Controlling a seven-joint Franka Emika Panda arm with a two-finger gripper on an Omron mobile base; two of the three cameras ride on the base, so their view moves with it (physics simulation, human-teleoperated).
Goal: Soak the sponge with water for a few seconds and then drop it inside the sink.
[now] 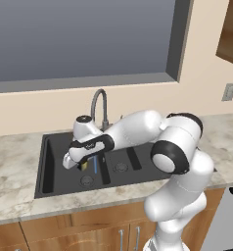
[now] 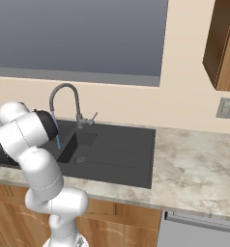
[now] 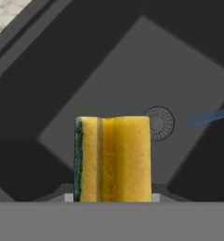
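The sponge point(image 3: 113, 159) sits upright between the jaws of the gripper point(image 3: 113, 200), yellow body filling most of the gap and the dark green scrub layer along its left edge in the hand view. The jaws are pinched on the sponge at its lower end; the finger tips themselves are mostly hidden behind it, with only small grey corners showing at either side.

In the left base view the sponge point(image 1: 84, 165) appears as a small yellow patch under the gripper point(image 1: 85, 164), which hangs above the left basin of the sink point(image 1: 45, 166). The water point(image 1: 95, 165) falls as a thin blue stream just beside the sponge, on its right in that view; whether the stream touches the sponge cannot be told. In the hand view the water point(image 3: 210, 116) crosses the right edge as a slanted blue streak, apart from the sponge, with a round drain point(image 3: 158, 123) near the sponge's upper right corner.

In the right base view the water point(image 2: 56, 135) drops from the faucet point(image 2: 64, 99) into the sink point(image 2: 131, 154), which is set in the marble-patterned tabletop point(image 2: 194, 164).

No brand, label or legible writing is visible on the sponge, sink or faucet.
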